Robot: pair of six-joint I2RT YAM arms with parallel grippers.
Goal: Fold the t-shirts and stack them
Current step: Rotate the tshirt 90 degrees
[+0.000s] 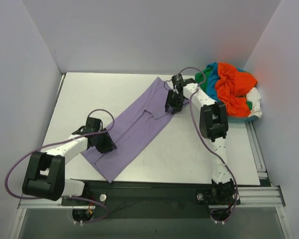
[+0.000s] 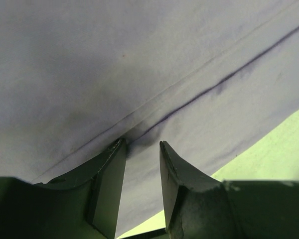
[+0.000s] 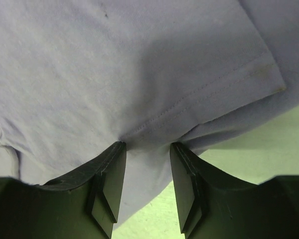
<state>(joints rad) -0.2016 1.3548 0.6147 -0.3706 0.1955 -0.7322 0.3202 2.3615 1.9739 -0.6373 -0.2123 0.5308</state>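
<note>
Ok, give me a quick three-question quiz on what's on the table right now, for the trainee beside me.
1. True or false: the purple shirt sits on the pile of shirts in the far right corner.
2. Which colour shows most on top of that pile? A orange-red, B white, C purple.
3. What cloth lies between the jaws in both wrist views?
Key: 1 false, it lies stretched out across the table, apart from the pile. 2 A. 3 the purple shirt.
</note>
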